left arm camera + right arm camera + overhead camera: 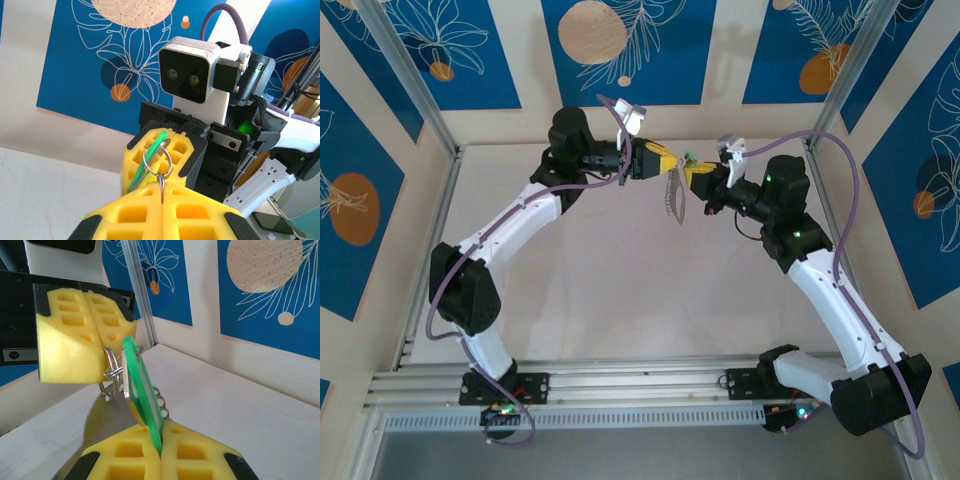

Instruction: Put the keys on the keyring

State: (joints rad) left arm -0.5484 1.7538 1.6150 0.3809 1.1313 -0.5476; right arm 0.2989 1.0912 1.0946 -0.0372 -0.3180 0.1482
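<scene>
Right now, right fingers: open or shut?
Shut: the right fingers meet, pinching the green tag between them.

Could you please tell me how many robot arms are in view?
2. The left arm reaches up the left side, the right arm up the right; they meet far centre.

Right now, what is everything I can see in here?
bright green plastic oval tag: one, green, mid-air between the arms, clamped in the right jaws.
thin silver wire ring: at least one, silver, pinched in the left jaws, beside the tag.
flat silvery metal keys: count unclear, silver, beside the tag at the right jaws.
pale tabletop: one, off-white, underneath.
blue leaf-print wall panels: several, blue with orange, around the table.
left arm: one, white and black, yellow fingers, jaws shut.
right arm: one, same colours, jaws shut.
</scene>
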